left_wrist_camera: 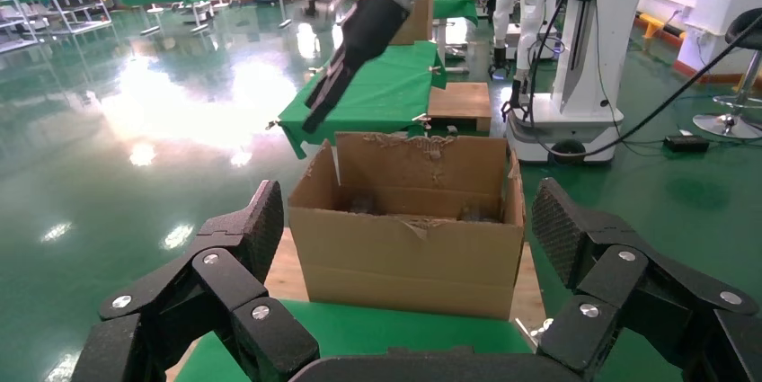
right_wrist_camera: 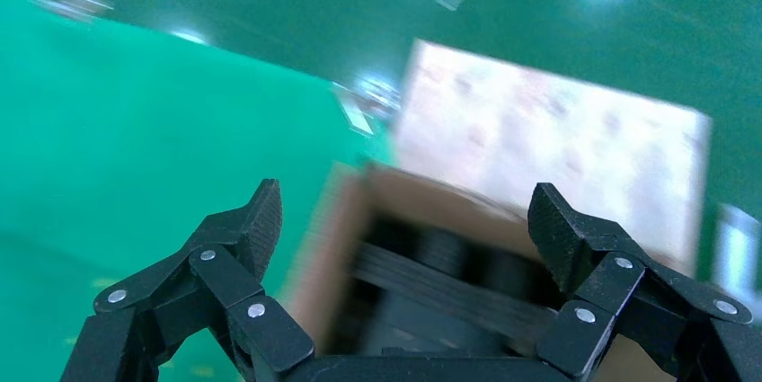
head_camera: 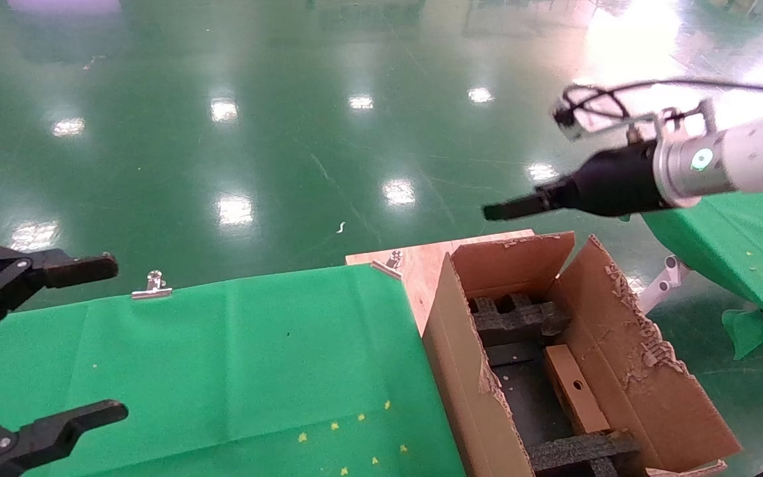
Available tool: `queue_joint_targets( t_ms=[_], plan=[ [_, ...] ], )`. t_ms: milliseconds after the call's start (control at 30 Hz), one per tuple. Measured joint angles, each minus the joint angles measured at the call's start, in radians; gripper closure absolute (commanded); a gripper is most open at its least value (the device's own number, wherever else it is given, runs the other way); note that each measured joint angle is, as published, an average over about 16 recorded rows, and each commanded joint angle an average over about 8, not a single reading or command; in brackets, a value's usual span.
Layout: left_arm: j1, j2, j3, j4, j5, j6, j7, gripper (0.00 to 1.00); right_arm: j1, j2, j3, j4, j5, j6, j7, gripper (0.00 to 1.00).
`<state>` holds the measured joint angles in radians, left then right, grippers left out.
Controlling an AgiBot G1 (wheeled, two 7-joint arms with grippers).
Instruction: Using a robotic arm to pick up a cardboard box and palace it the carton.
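Box (head_camera: 575,389) looks light and stiff, probably already in carton (head_camera: 461,371); pinch its long edges. Right gripper (head_camera: 507,209) hangs spread and empty above it; left gripper (head_camera: 57,344) also open.

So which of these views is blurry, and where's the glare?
Right wrist view: motion-smeared, the carton and board behind it soft. Head view: sharp, with ceiling-light glare spots on the green floor. Left wrist view: sharp, with a broad glare patch on the floor at its left.

One carton (head_camera: 620,371), one cardboard box (head_camera: 575,389), three clips (head_camera: 152,286).
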<state>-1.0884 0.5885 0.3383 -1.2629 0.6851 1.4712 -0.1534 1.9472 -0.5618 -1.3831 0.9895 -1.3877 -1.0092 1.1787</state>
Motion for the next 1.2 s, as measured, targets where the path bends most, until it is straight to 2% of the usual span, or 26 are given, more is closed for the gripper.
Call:
queue_joint_targets(
  t_ms=[267,467,700,1200],
  plan=[
    [0.0,0.0,0.0,0.0,0.0,0.0,0.0,0.0,0.023,0.016,0.026,0.036,0.046,-0.032,-0.011,0.0],
    [0.0,0.0,0.0,0.0,0.0,0.0,0.0,0.0,-0.007,0.013,0.058,0.041,0.062,-0.045,-0.041,0.0],
    [0.0,0.0,0.0,0.0,0.0,0.0,0.0,0.0,-0.084,0.007,0.148,0.061,0.111,-0.082,-0.122,0.0],
    [0.0,0.0,0.0,0.0,0.0,0.0,0.0,0.0,-0.306,-0.009,0.417,0.127,0.265,-0.196,-0.367,0.0]
  ],
)
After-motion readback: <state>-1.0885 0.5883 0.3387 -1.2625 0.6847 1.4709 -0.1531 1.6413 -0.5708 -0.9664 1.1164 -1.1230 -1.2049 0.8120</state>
